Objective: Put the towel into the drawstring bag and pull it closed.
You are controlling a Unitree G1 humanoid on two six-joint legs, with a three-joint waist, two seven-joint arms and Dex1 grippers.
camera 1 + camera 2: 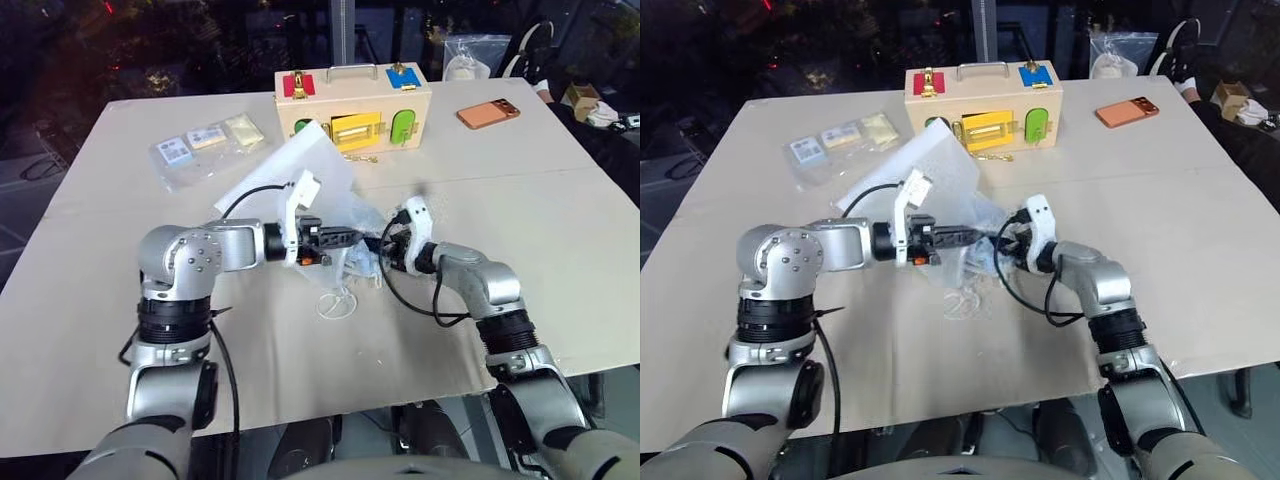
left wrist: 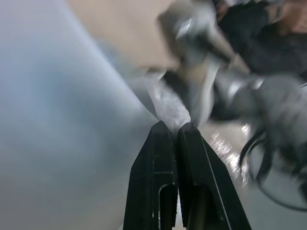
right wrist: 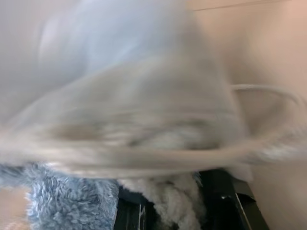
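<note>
The drawstring bag [image 1: 300, 172], a sheer white mesh pouch, is lifted off the middle of the table with its mouth facing my grippers. My left gripper [image 1: 350, 237] is shut on the bag's mesh edge [image 2: 170, 103]. The bag's thin cord loops [image 1: 338, 300] trail onto the table below. My right gripper [image 1: 385, 250] is just right of the left one at the bag's mouth. It is shut on the towel [image 3: 72, 206], whose fluffy light-blue pile bulges between its black fingers [image 3: 225, 201], with mesh draped in front of it.
A wooden lock box [image 1: 352, 100] stands behind the bag. At the back left lies a clear packet of small cards [image 1: 205, 145], and an orange phone [image 1: 488, 113] lies at the back right. The table's front edge [image 1: 330, 415] is close to me.
</note>
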